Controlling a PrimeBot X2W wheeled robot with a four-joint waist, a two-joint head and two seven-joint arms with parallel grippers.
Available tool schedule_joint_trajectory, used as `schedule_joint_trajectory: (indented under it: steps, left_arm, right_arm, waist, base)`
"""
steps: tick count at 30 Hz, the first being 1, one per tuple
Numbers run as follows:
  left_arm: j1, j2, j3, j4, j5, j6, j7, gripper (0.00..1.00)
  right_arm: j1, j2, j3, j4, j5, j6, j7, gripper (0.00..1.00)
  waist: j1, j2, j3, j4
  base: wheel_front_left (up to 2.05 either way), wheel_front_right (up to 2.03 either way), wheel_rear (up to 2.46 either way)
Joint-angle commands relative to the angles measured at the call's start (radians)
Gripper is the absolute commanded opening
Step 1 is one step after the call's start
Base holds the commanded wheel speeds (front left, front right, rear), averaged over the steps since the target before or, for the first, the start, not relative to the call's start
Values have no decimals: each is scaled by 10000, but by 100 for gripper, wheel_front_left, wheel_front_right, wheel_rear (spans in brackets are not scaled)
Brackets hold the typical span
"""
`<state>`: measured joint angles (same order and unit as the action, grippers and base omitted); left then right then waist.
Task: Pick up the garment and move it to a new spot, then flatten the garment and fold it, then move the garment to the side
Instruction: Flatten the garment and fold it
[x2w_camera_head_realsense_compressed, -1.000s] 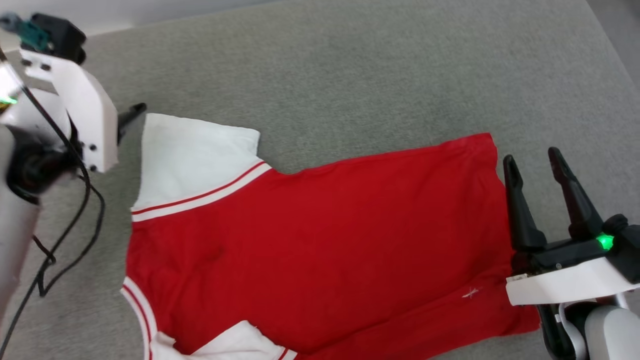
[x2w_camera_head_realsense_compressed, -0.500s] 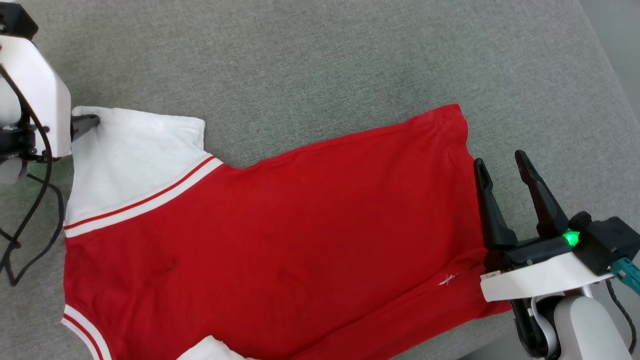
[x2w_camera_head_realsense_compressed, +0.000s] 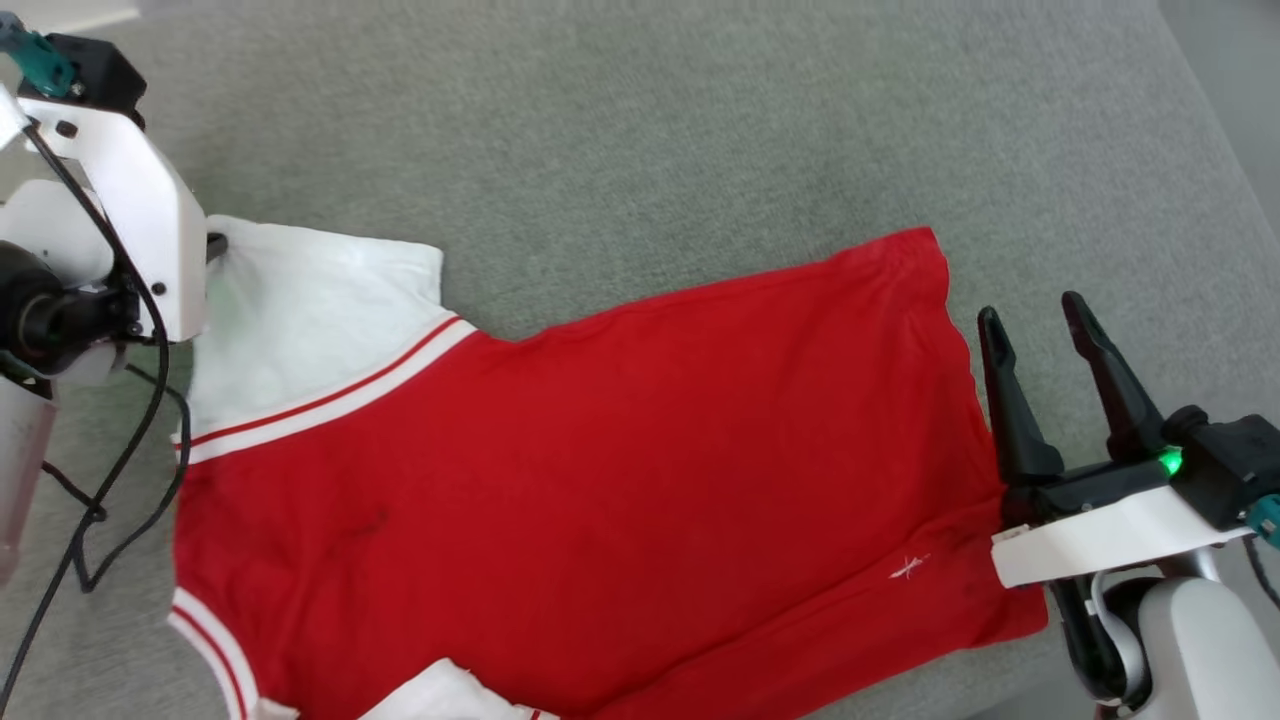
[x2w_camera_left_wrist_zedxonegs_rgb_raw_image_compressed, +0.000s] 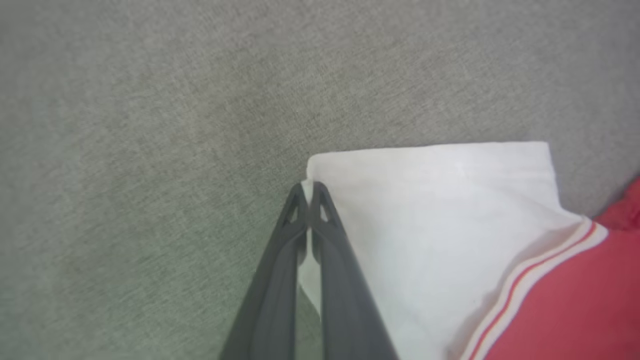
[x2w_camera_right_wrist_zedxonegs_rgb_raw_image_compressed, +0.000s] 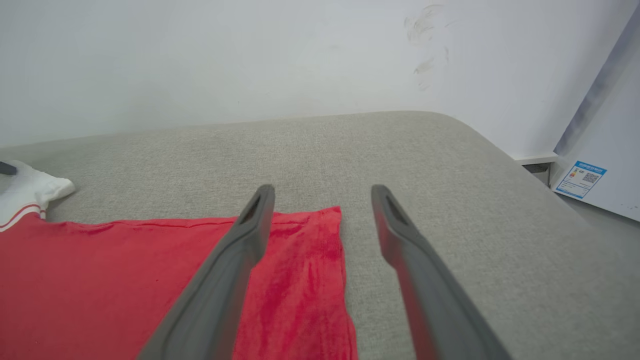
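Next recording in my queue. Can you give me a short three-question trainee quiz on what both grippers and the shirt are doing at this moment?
1. True or false: the left gripper is shut on the corner of the garment's white sleeve.
2. Multiple choice: the right gripper is
A) open, at the red hem end, holding nothing
B) shut on the red hem
C) shut on the striped trim
3. Fill in: the garment lies spread on a ____ fabric surface.

Key: 1 true; 2 A; 3 grey
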<state>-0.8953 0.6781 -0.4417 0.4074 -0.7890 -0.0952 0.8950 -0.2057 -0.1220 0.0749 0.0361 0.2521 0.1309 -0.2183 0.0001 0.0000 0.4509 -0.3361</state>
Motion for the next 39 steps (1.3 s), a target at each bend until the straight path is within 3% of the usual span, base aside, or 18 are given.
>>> schedule_joint_trajectory:
  steps: [1, 9, 19, 24, 28, 33, 39]
  left_arm:
    - [106, -49, 15, -40, 16, -61, -281, 0]
    - [537, -210, -467, -1218, -71, -304, -1430, 0]
    - [1491, 82, -1033, -3894, -319, -344, -2237, 0]
    - [1860, 173, -1109, -5191, -248, -271, -2459, 0]
    - [2108, 137, -1113, -6083, -196, -119, -2641, 0]
    - [2382, 8, -1207, -7216, 35, 66, -2926, 0]
    - [2435, -122, -1333, -7740, 215, 124, -3092, 0]
  right_arm:
    - [-16, -128, -48, -41, -77, -4, 91, 100]
    - [255, -984, -180, -372, -130, -4, 1554, 100]
    - [-387, -2542, -43, -726, 540, -6, 6119, 100]
    - [-1287, -3153, -255, -325, 964, -4, 8489, 100]
    - [-2067, -3401, -382, 251, 1000, -4, 9749, 100]
    - [-2849, -3530, -198, 1338, 707, -4, 10958, 100]
    - [-2938, -3530, 237, 2159, 512, -4, 11104, 100]
  waist:
    - [-1, 0, -339, 257]
    - [-1, 0, -1168, 1071]
    - [-1, 0, -1367, 2000]
    - [-1, 0, -1085, 2410]
    - [-1, 0, -834, 2715]
    - [-1, 0, -440, 3269]
    - [-1, 0, -167, 3657]
  base:
    - [0, 0, 0]
    - [0, 0, 0]
    - [0, 0, 0]
    - [0, 0, 0]
    - [0, 0, 0]
    - [0, 0, 0]
    - [0, 0, 0]
